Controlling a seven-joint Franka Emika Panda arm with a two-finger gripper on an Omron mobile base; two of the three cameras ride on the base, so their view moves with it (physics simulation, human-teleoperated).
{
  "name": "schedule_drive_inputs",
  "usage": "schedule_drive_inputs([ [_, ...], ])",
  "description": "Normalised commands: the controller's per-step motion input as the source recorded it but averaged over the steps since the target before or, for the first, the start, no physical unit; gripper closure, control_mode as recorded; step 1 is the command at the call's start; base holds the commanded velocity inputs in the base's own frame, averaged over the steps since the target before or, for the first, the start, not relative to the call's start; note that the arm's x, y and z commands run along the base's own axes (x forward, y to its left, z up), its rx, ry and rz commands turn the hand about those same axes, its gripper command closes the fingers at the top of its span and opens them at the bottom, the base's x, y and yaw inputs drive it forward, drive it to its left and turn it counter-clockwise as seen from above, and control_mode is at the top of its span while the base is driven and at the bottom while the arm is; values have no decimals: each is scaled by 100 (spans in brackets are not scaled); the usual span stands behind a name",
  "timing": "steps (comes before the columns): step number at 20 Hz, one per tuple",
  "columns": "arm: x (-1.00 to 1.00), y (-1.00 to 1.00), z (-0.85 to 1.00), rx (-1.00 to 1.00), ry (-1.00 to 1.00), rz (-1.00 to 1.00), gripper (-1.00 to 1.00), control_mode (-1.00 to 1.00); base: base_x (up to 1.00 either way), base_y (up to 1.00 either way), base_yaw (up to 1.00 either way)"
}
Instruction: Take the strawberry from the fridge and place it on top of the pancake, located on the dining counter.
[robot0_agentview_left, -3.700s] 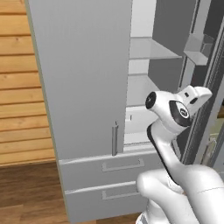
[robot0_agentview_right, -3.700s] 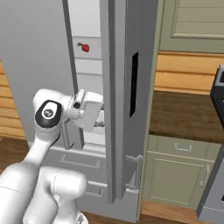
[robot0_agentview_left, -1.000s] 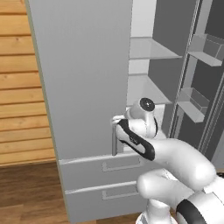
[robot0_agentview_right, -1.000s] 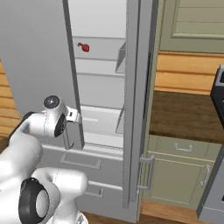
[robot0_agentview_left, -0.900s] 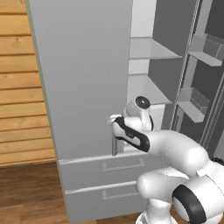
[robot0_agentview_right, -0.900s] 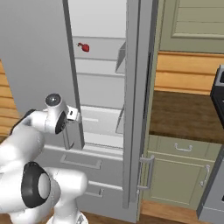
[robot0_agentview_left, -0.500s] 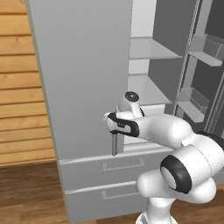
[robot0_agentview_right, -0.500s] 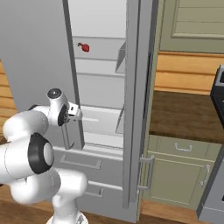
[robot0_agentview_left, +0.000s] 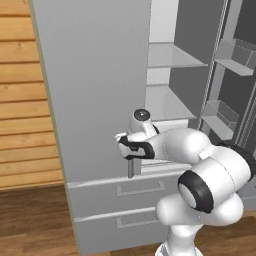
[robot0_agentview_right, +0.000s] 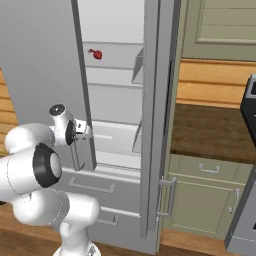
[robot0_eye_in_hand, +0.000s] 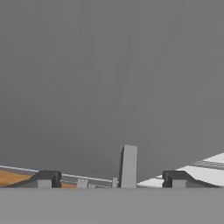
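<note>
Strawberry (robot0_agentview_right: 97, 54): it lies on an upper white shelf inside the fridge (robot0_agentview_right: 40, 75), near the left edge of the opening, well above the gripper.
Fridge: the right door (robot0_agentview_right: 156, 125) stands open; the left door (robot0_agentview_left: 95, 85) looks closed, or almost so.
Handle (robot0_agentview_left: 130, 167): a vertical bar at the lower right corner of the left door, just above the two drawers (robot0_agentview_left: 125, 200).
Gripper (robot0_agentview_left: 131, 147): it is at the upper end of the handle. In the hand view the two fingertips (robot0_eye_in_hand: 46, 178) stand apart, with the handle (robot0_eye_in_hand: 128, 166) between them; the jaws are open, and I cannot tell if they touch the bar.
Arm (robot0_agentview_left: 200, 165): it reaches from the lower right to the left door.
</note>
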Motion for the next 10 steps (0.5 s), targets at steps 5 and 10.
schedule_drive_inputs([
  [5, -55, 15, -8, -4, -22, 0, 100, -100, 0, 0, 0],
  [10, -84, 51, -1, -5, -18, 0, 100, -100, 0, 0, 0],
])
